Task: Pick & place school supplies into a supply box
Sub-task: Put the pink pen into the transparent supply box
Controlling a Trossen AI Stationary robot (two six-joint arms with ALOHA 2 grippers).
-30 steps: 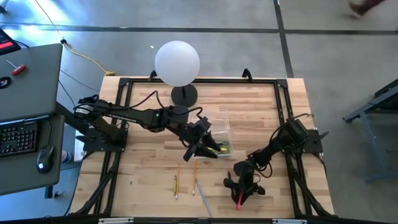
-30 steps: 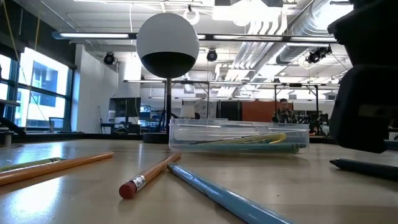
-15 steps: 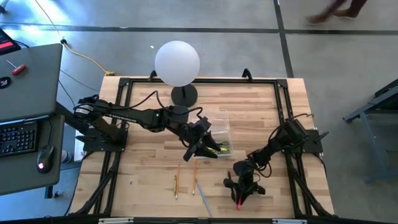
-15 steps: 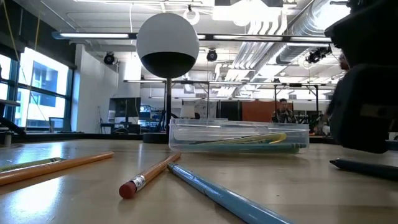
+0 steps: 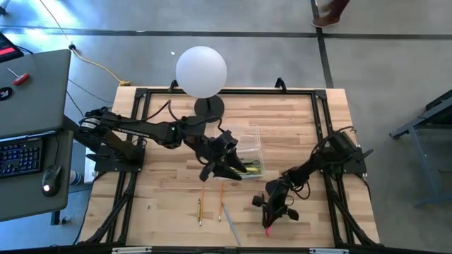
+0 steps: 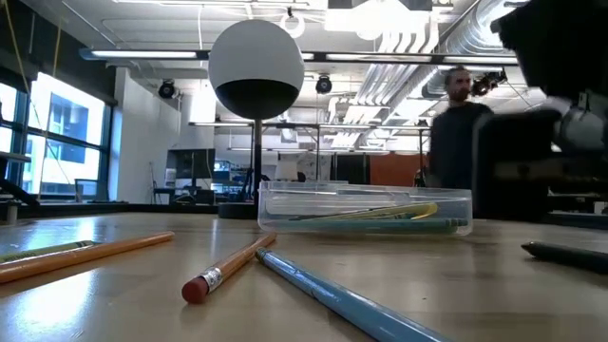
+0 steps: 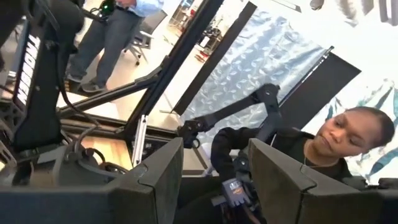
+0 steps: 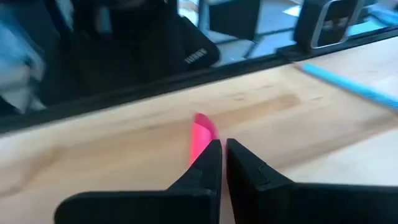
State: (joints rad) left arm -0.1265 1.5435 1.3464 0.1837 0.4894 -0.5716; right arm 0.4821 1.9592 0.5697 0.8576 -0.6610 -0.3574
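Observation:
The clear supply box stands mid-table with several pens inside. My left gripper hovers open at the box's near left corner; its wrist view shows nothing between the fingers. My right gripper is near the table's front right, shut and tilted down. A pink-red pen lies on the wood just past its fingertips. An orange pencil, a red-eraser pencil and a blue pen lie flat at the front. My right gripper's fingers are shut side by side, and no pink shows in the slit between them. The pen's end comes out from behind the outer side of one finger. Whether that finger touches the pen, I cannot tell.
A white globe lamp stands on its dark base at the table's far edge, behind the box. A dark thin pen lies at the right in the low view. A person walks in the room beyond.
My right gripper has risen a little from the table and shifted slightly toward the left edge; the pink-red pen stays low by the front edge. My left gripper has drifted a little up and left beside the box. A person has walked into the background.

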